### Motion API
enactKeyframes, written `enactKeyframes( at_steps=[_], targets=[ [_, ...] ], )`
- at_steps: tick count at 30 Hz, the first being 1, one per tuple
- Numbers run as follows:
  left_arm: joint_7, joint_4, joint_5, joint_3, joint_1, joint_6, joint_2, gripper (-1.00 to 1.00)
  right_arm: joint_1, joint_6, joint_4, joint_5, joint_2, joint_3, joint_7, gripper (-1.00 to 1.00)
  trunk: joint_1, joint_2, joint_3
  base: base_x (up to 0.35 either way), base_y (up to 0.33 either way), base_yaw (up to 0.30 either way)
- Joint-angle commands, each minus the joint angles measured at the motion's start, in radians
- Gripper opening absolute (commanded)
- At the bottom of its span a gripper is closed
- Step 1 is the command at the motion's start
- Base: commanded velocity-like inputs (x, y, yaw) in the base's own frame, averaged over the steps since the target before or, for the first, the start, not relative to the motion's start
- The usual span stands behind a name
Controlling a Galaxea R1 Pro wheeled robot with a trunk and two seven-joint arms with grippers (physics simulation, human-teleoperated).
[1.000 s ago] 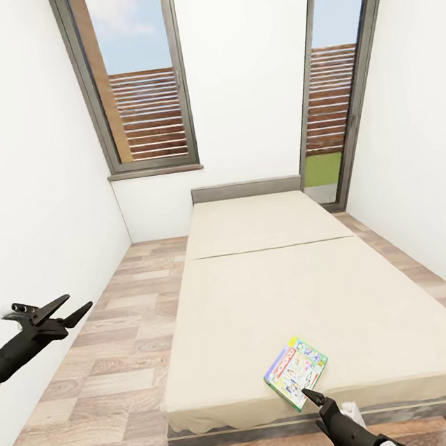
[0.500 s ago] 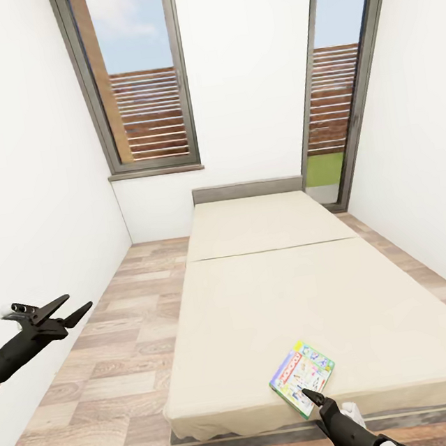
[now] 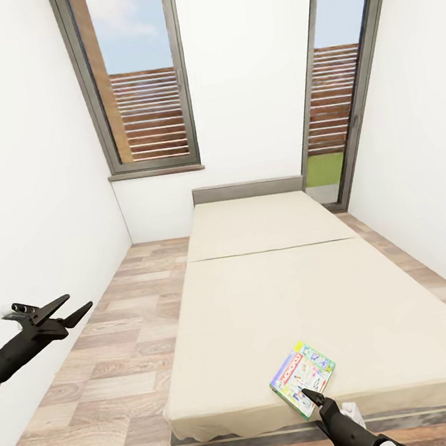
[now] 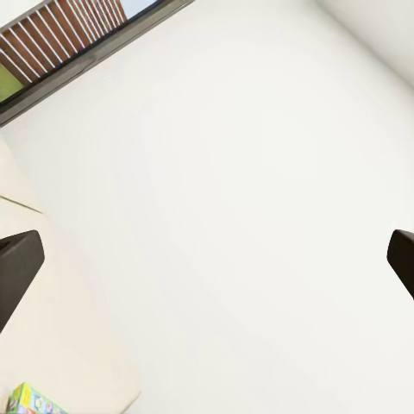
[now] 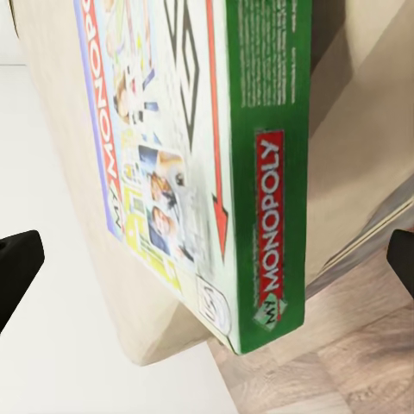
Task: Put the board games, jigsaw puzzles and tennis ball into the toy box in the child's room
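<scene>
One game [image 3: 302, 374] lies flat on the bed [image 3: 310, 296], near the foot edge and toward the robot's right side. It is a thin pale green box, turned at an angle to the bed's edge. In the right wrist view the game [image 5: 198, 164] shows a green side panel printed "MY MONOPOLY" and a pale cover with small pictures; one corner juts just past the edge of the bed [image 5: 362, 164], over the wood floor [image 5: 345, 362].

Two windows are set in the far wall: one [image 3: 137, 79] at the left above the floor, and a taller one [image 3: 341, 74] at the right beside the head of the bed. Both show brown slats and sky.

The right hand [image 3: 311, 397] is low at the foot of the bed, its dark tip at the near corner of the game. I cannot tell whether it touches the box. In the right wrist view its two fingers [image 5: 17, 267] sit at opposite edges of the picture, spread wide, with the box between them but not gripped.

The left hand [image 3: 69, 308] hangs over the floor [image 3: 113, 350] near the left wall, well apart from the bed. Its fingers are spread and hold nothing; in the left wrist view they [image 4: 17, 267] stand far apart against the white wall [image 4: 241, 190].
</scene>
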Motion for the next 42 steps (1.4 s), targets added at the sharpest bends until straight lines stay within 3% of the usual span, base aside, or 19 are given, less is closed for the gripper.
enactKeyframes(
  at_steps=[1, 10, 19, 42],
  targets=[
    [-0.004, 0.0, -0.001, 0.0, -0.001, 0.011, 0.0, 1.0, -0.001, 0.009, 0.0, -0.006, 0.0, -0.005, 0.001, 1.0, 0.0, 0.0, -0.001, 0.012, 0.0, 0.0],
    [-0.004, 0.0, 0.0, 0.0, -0.001, 0.011, 0.0, 1.0, -0.001, 0.009, 0.0, -0.006, 0.0, -0.005, 0.001, 1.0, 0.0, 0.0, -0.001, 0.004, 0.0, 0.0],
    [-0.004, 0.0, 0.001, 0.0, -0.001, 0.011, 0.0, 1.0, -0.001, 0.009, 0.0, -0.006, 0.0, -0.005, 0.001, 1.0, 0.034, -0.063, -0.029, 0.0, 0.0, 0.0],
    [-0.004, 0.0, -0.001, 0.0, -0.001, 0.01, -0.001, 1.0, -0.001, 0.008, 0.0, -0.006, 0.0, -0.005, 0.001, 1.0, 0.034, -0.063, -0.029, 0.0, 0.039, 0.0]
  ],
)
